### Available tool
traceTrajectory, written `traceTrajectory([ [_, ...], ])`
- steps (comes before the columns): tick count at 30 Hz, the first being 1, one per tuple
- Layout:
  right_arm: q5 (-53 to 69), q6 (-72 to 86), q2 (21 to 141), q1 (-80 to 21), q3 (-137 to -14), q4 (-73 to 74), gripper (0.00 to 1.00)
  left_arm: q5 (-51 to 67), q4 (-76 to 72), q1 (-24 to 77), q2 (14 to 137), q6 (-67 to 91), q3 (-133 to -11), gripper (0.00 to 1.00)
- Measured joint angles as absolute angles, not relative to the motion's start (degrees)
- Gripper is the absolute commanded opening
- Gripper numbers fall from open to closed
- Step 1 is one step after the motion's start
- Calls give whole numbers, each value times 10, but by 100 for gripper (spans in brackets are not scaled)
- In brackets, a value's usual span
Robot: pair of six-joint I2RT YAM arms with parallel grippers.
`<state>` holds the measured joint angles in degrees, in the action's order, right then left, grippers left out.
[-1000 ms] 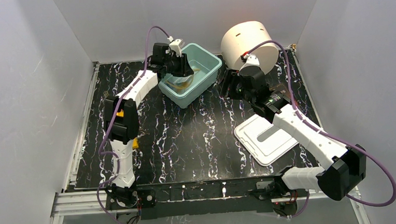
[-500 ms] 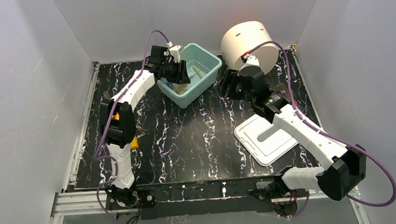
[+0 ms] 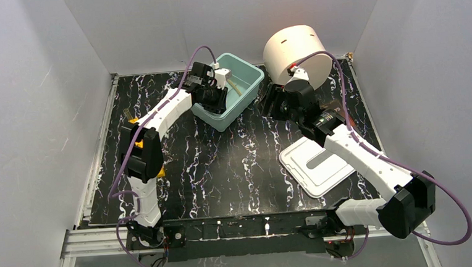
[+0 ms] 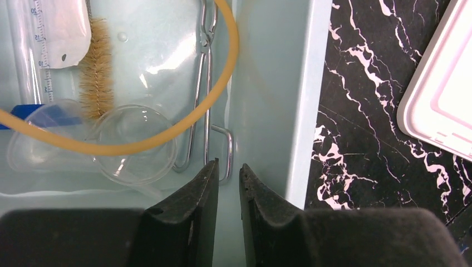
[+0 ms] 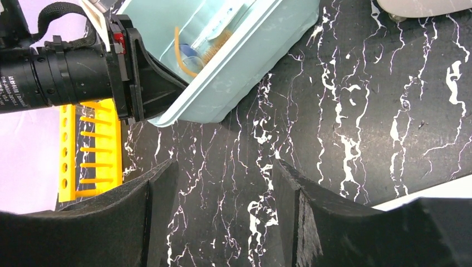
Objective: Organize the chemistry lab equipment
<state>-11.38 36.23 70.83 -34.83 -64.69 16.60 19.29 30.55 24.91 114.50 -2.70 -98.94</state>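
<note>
The middle of the desk lies bare, and the right pincer, spread wide, hangs over it. The teal bin is crowded: amber tubing and metal tongs lie just ahead of the nearly closed left pincer, hard by the bin's wall. A white lid and cream cylinder block the right side.

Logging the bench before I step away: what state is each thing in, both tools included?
Bin: uncovered, loaded.
Lid: off, flat on the table.
Tubing: looped inside the bin.
Brush: lying in the bin.
Left tool: nearly shut, empty, over the bin's inner wall.
Right tool: open, empty, above the table.
</note>
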Motion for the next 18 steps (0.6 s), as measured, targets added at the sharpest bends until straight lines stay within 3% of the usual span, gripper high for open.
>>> traceTrajectory([
  [18,-139,435,757,-292,-583,275,67,311,289,249,1032,29,-883,20],
])
